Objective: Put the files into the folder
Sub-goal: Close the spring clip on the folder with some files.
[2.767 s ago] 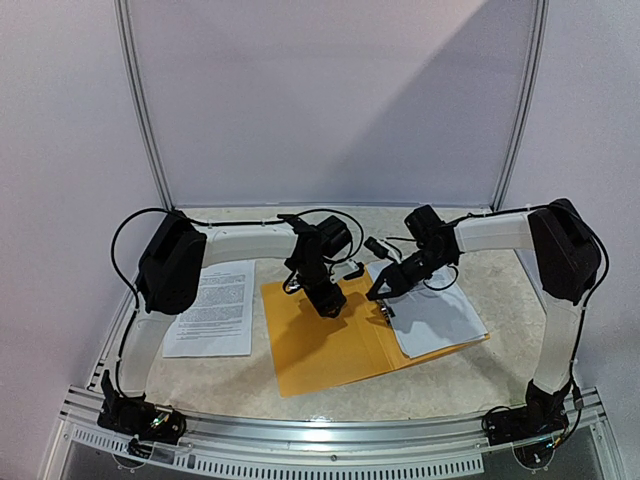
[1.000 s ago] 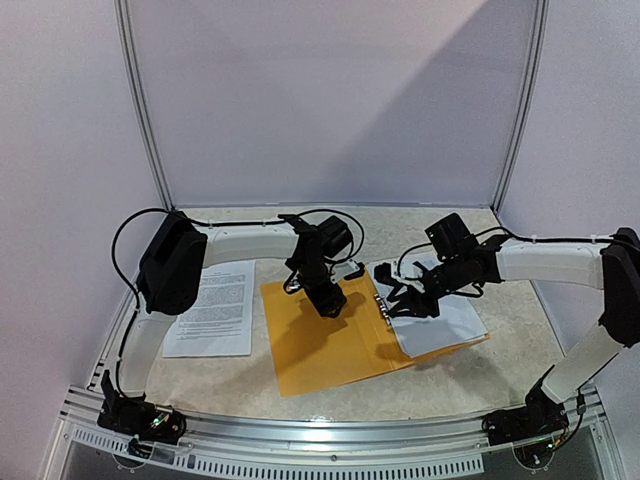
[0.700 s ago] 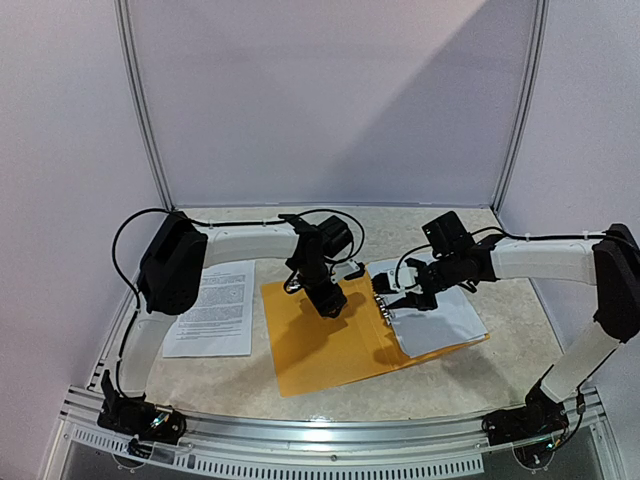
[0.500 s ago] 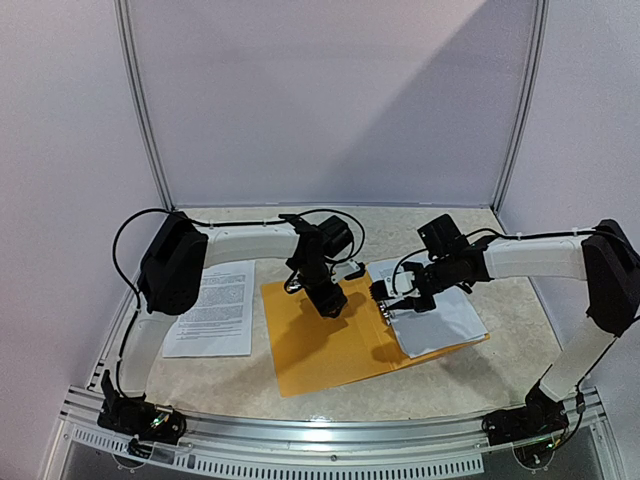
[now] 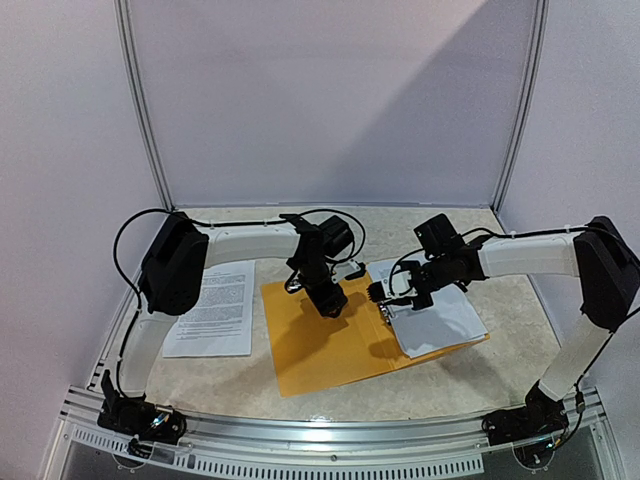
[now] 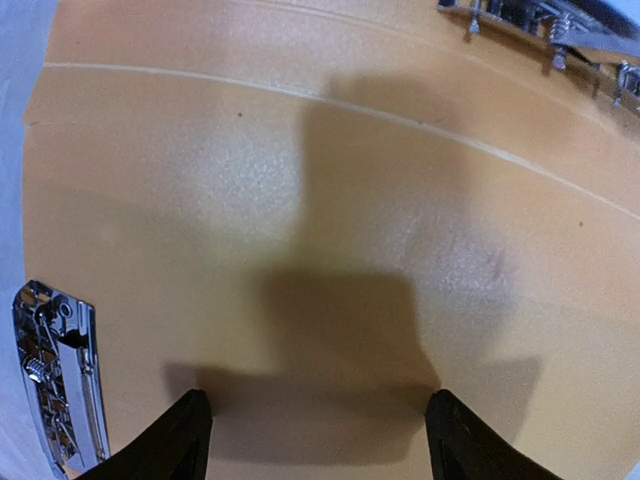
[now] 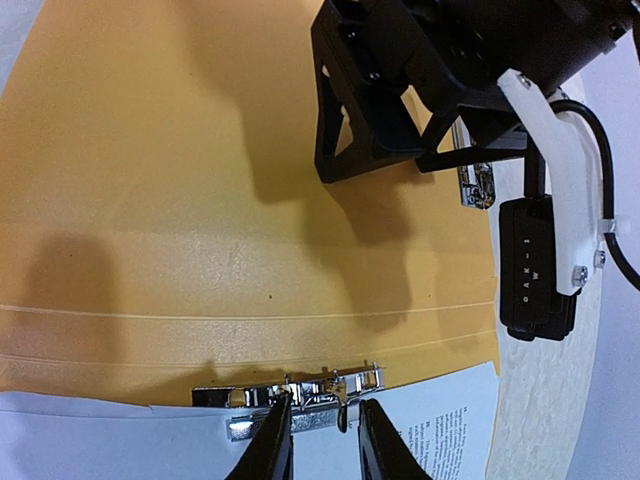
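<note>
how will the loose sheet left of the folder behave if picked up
The sheet lies dead flat and looks thin, so it would probably droop when lifted by one edge. Flush on the table, its edge may be hard to get under. Pushed, it would likely slide or buckle.

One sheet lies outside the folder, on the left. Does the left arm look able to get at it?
Probably yes. The sheet lies bare on the table beside the folder, on that arm's side, and the left pincer is open and empty. Only its own elbow overhangs it.
</note>
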`<move>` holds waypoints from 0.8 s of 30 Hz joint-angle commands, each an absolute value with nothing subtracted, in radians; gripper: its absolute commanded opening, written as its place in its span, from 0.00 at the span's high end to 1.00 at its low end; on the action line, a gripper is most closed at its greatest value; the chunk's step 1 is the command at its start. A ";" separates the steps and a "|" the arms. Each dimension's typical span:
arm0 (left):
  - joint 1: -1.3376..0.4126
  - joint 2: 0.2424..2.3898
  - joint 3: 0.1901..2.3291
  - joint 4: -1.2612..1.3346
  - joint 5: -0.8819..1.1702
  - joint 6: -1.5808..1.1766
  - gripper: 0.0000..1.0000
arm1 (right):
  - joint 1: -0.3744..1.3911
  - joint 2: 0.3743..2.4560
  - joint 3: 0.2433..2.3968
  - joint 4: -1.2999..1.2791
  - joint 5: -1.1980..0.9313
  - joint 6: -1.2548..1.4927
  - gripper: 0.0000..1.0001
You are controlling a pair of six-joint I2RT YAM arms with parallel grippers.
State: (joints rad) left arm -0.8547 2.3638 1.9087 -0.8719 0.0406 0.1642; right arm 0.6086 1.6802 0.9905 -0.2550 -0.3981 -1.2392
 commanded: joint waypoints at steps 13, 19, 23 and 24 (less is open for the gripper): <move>-0.877 2.465 1.881 -0.911 0.046 0.170 0.24 | 0.642 1.700 1.001 -0.293 -0.372 -1.272 0.84; -0.877 2.468 1.884 -0.912 0.044 0.170 0.24 | 0.641 1.679 0.981 -0.307 -0.358 -1.271 0.87; -0.877 2.468 1.884 -0.913 0.045 0.172 0.24 | 0.643 1.677 0.971 -0.319 -0.354 -1.263 0.89; -0.877 2.469 1.884 -0.912 0.044 0.174 0.24 | 0.643 1.676 0.966 -0.322 -0.355 -1.258 0.89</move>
